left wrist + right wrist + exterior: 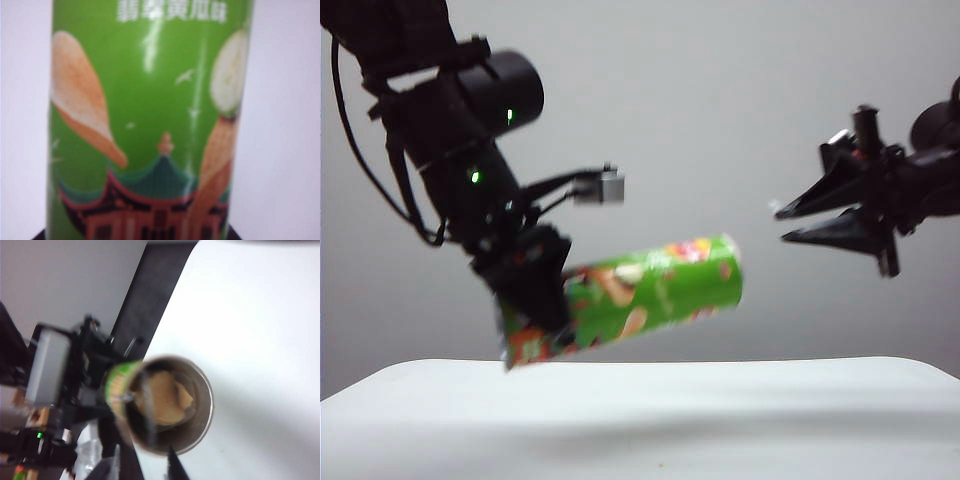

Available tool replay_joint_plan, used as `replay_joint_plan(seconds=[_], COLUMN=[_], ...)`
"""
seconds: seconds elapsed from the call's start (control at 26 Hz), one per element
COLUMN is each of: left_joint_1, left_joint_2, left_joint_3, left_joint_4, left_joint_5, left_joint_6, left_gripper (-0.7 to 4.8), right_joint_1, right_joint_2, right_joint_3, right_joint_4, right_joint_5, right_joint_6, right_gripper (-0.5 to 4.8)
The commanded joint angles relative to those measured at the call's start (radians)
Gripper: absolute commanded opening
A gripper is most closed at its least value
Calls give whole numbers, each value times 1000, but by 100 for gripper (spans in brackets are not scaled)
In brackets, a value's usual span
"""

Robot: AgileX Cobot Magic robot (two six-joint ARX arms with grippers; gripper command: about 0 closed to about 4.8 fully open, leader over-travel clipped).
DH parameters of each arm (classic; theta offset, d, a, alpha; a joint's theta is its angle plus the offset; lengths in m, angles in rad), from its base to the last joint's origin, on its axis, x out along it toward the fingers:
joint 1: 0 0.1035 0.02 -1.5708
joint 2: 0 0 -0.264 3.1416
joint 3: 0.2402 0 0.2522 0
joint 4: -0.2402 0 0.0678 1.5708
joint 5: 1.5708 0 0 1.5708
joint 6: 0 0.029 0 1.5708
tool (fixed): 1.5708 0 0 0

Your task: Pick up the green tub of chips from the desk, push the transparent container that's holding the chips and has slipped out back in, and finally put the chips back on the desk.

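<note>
**Chip Tub Held Aloft, Open End Facing the Right Gripper**

The green tub of chips (640, 300) is a long bright-green cylinder printed with chip pictures, white lettering and orange-red building artwork near its lower end. In the exterior view it hangs clear above the desk (640, 420), tilted, with its far end raised toward 2 o'clock and its artwork end low at 8 o'clock.

The left gripper (535, 285) is clamped around the tub near the artwork end and carries its whole weight. The left wrist view shows only the tub's printed wall (150, 125) at close range.

The right gripper (782, 225) sits at 3 o'clock from the tub, well apart from its raised end, with both pointed fingers spread and nothing between them.

In the right wrist view the tub's open mouth (170, 400) shows a metal rim. The chips (165, 397) sit inside as a yellow-orange stack, recessed within the mouth. The transparent container around them cannot be made out clearly through the blur.
</note>
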Motion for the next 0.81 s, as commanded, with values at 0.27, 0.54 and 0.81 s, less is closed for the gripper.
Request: replay_joint_plan(seconds=[0.27, 0.54, 0.81], left_joint_1=[-5, -4, -4], left_joint_2=[137, 178, 184], left_joint_3=[4, 4, 6], left_joint_4=[15, 79, 123], left_joint_5=[-14, -58, -50], left_joint_6=[77, 244, 340], left_gripper=[290, 290, 290], right_joint_1=[-64, -32, -28], right_joint_2=[-60, -125, -126], right_joint_3=[17, 17, 17], right_joint_4=[-58, -231, -230], right_joint_5=[102, 383, 371], right_joint_6=[-75, -326, -325], right_gripper=[122, 122, 122])
